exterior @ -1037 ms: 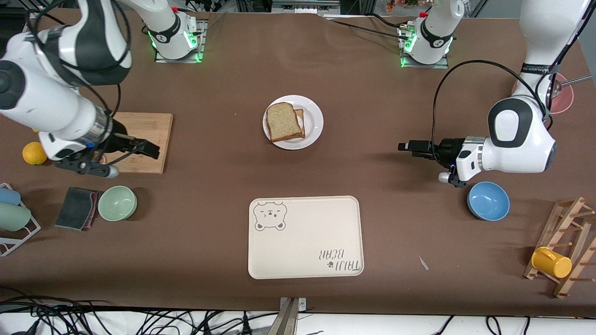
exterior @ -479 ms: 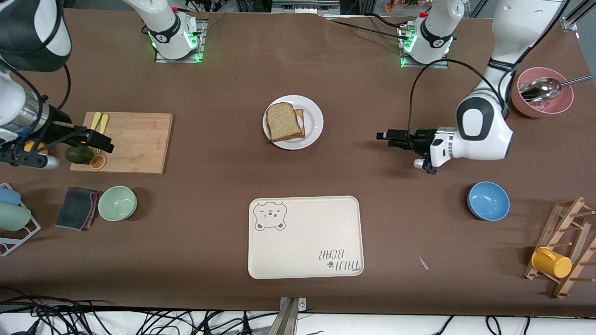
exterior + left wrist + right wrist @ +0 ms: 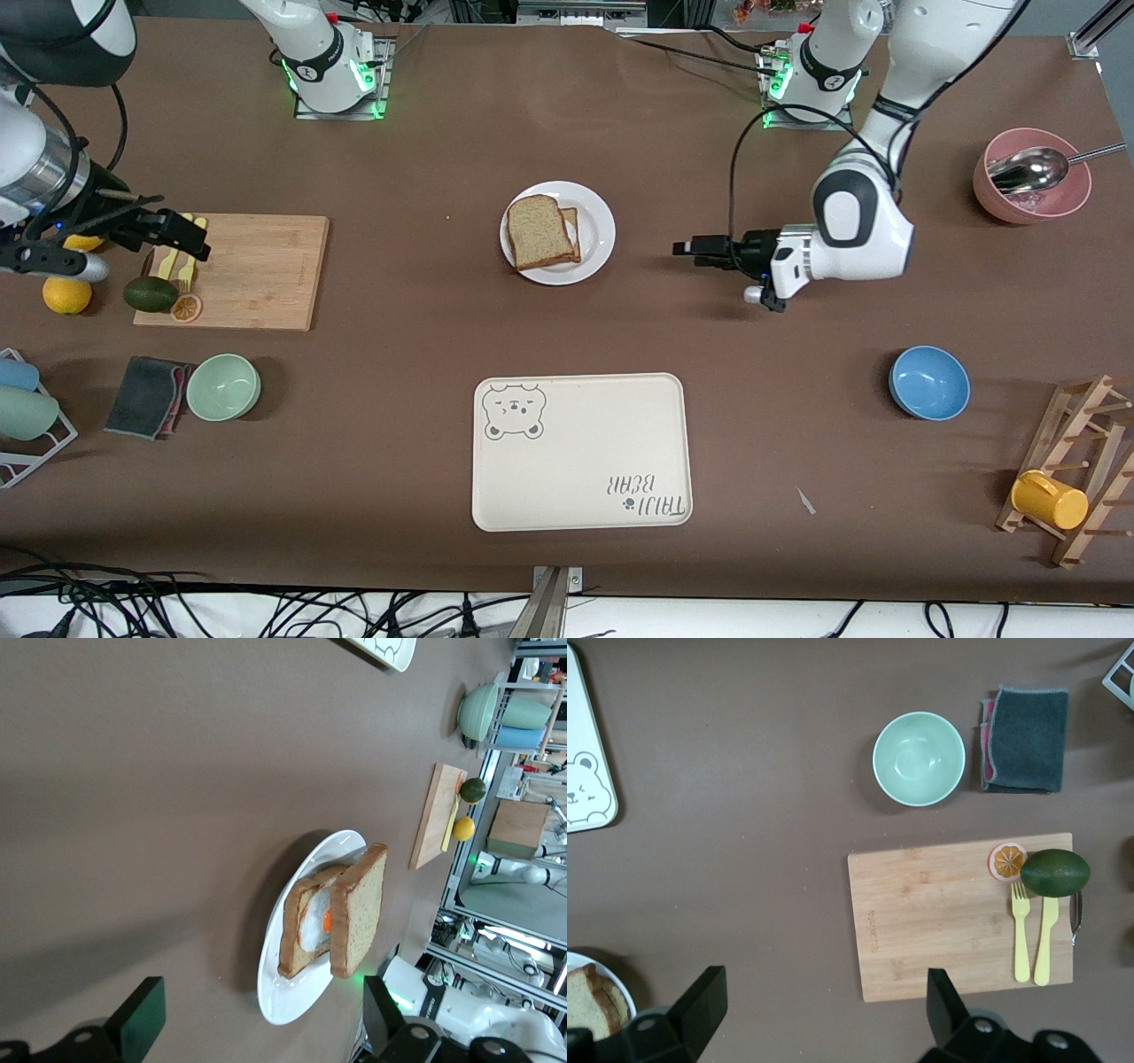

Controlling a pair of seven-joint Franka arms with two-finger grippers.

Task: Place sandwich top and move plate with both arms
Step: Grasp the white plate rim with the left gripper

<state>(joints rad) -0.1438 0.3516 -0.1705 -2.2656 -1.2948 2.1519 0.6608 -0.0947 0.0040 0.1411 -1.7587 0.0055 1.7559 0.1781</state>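
The white plate (image 3: 598, 232) sits mid-table, farther from the front camera than the bear tray. The sandwich top (image 3: 536, 232) lies on the egg slice (image 3: 573, 232) on it, shifted a little off it. My left gripper (image 3: 691, 247) is open and empty, low over the bare table beside the plate toward the left arm's end. In the left wrist view the plate (image 3: 288, 1001), the sandwich top (image 3: 359, 912) and the egg slice (image 3: 301, 930) lie just ahead of the open left gripper (image 3: 261, 1028). My right gripper (image 3: 182, 232) is open and empty over the cutting board's end (image 3: 822, 1010).
The cream bear tray (image 3: 580, 452) lies nearer the front camera. The cutting board (image 3: 248, 270) holds an avocado (image 3: 149, 293), a fork and a knife. A green bowl (image 3: 223, 386), a blue bowl (image 3: 928, 382) and a pink bowl with a spoon (image 3: 1030, 186) stand around.
My left gripper has moved across the table toward the plate. My right gripper has drawn back from the cutting board's middle to its end toward the right arm's side. The sandwich has not moved.
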